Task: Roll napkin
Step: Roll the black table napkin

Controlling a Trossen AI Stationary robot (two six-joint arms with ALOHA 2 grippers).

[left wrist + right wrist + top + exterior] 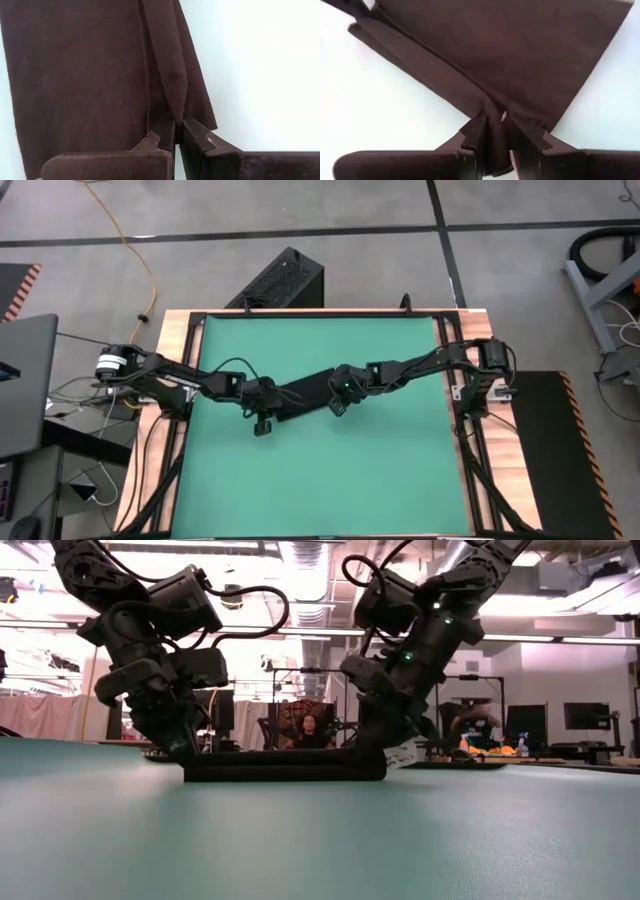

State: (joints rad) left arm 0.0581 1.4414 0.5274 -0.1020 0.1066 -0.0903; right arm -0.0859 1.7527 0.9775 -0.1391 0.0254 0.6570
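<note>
I see the napkin (pixel 303 396) lying mid-mat (pixel 320 480), a dark folded strip. My left gripper (pixel 176 131) pinches a raised fold at one end; my right gripper (pixel 496 132) is opening around a fold at the opposite end.

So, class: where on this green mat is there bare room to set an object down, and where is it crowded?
Bare green mat lies on the near side of the napkin, and again between it and the far edge. The middle is crowded: the left gripper pinches one end of the napkin, and the right gripper is opening at the other.
</note>
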